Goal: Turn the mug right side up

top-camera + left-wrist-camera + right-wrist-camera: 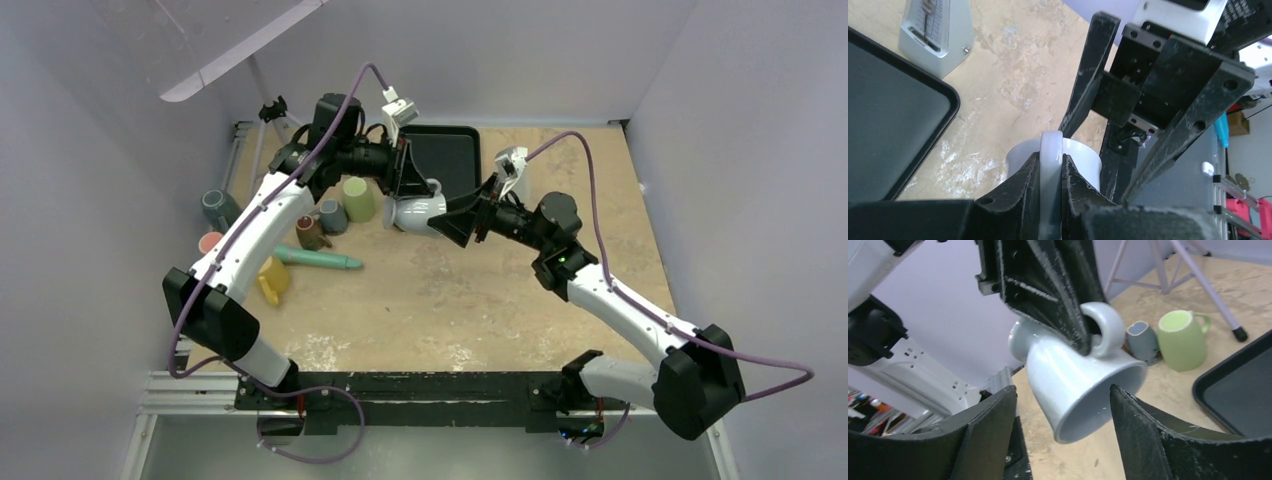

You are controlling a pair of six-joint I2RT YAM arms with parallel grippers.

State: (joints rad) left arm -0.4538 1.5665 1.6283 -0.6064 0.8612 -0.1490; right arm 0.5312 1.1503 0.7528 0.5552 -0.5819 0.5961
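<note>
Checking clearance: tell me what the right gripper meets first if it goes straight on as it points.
The white mug, mouth end first; it hangs between the open fingers of the right gripper, held by its handle in the left gripper. Depth is unclear.

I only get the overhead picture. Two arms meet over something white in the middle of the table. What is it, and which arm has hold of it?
Observer: A white mug. The left wrist camera shows the left gripper pinched shut on its handle.
Operator: Is it standing on the table?
Observer: No. The right wrist camera shows it held clear of the table, tilted, its open mouth turned toward that camera.
Operator: And the other arm?
Observer: The right gripper is open, one finger on either side of the mug's mouth end. A gap shows beside at least one finger.
</note>
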